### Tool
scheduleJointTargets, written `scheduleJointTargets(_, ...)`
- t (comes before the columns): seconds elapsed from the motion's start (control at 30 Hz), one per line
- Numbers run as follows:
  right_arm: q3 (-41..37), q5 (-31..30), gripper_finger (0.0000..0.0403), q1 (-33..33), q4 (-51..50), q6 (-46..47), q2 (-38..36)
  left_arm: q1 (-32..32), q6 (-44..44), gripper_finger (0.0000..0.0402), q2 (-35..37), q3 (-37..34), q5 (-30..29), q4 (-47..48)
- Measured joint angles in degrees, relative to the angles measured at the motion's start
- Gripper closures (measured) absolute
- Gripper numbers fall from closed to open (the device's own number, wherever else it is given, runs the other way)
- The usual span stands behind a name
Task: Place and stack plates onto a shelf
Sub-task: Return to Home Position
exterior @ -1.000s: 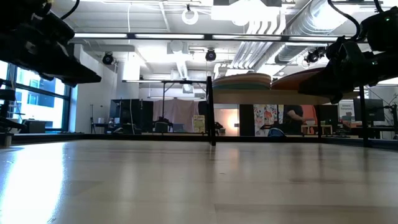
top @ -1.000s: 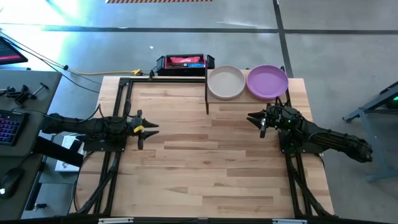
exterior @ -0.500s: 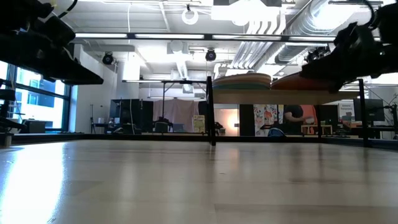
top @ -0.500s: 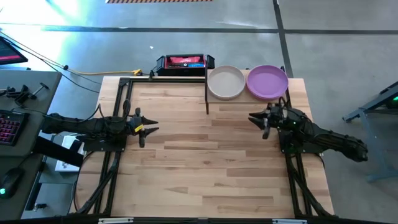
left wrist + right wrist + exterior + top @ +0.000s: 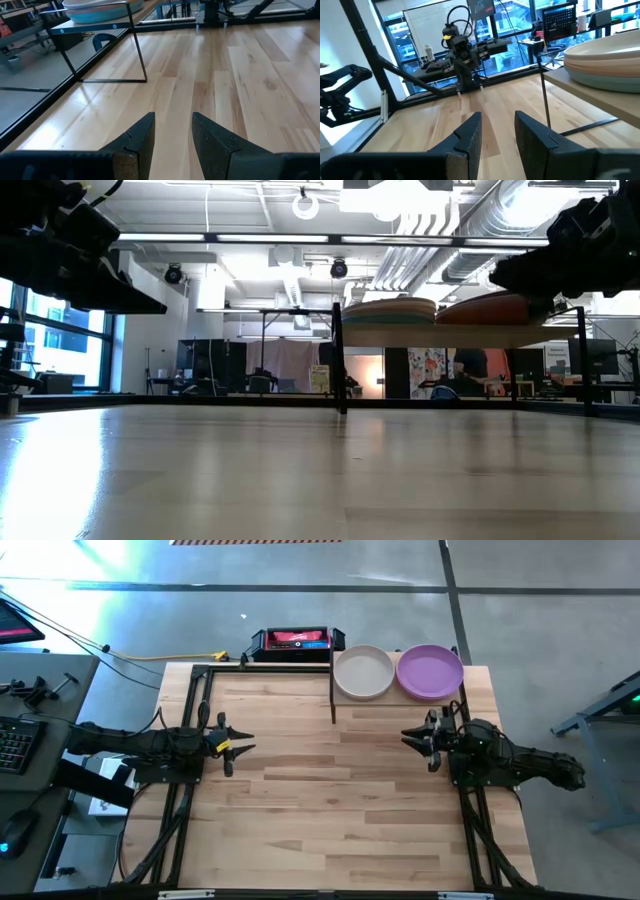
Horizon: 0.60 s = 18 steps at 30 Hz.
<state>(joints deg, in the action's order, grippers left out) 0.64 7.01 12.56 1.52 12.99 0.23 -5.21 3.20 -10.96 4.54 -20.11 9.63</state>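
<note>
Plates in two stacks, pale grey plate (image 5: 363, 672) and purple plate (image 5: 430, 672) on top, on the shelf (image 5: 440, 337) at the table's (image 5: 330, 820) far right corner; right gripper (image 5: 418, 740), spread and empty, sits near it and should retract level, clear of the shelf; left gripper (image 5: 235, 745), likewise spread, waits near the left edge.

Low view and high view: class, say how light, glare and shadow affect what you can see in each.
High view: strong glare washes out the floor at upper left; the tabletop is evenly lit. Low view: bright ceiling lights backlight the scene, so the left arm and right arm read as dark silhouettes, and the tabletop gleams at left.
</note>
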Motion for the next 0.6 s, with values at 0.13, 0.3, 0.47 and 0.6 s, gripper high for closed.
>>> scheduleJointTargets(0.13, 0.00, -0.01, 0.0305, -0.09, 0.00, -0.02, 0.00, 0.00, 0.00, 0.0284, 0.00, 0.02, -0.01, 0.00)
scheduleJointTargets(0.3, 0.00, -0.02, 0.0305, -0.09, 0.00, 0.00, 0.13, 0.00, 0.02, 0.0284, 0.00, 0.02, -0.03, -0.07)
scheduleJointTargets(0.47, 0.00, -0.02, 0.0305, -0.09, 0.00, -0.02, 0.13, 0.00, 0.00, 0.0284, 0.52, 0.05, -0.03, -0.14)
scheduleJointTargets(0.6, 0.00, -0.02, 0.0305, -0.09, 0.01, -0.02, 0.13, 0.00, 0.00, 0.0284, 0.70, 0.07, -0.03, -0.04)
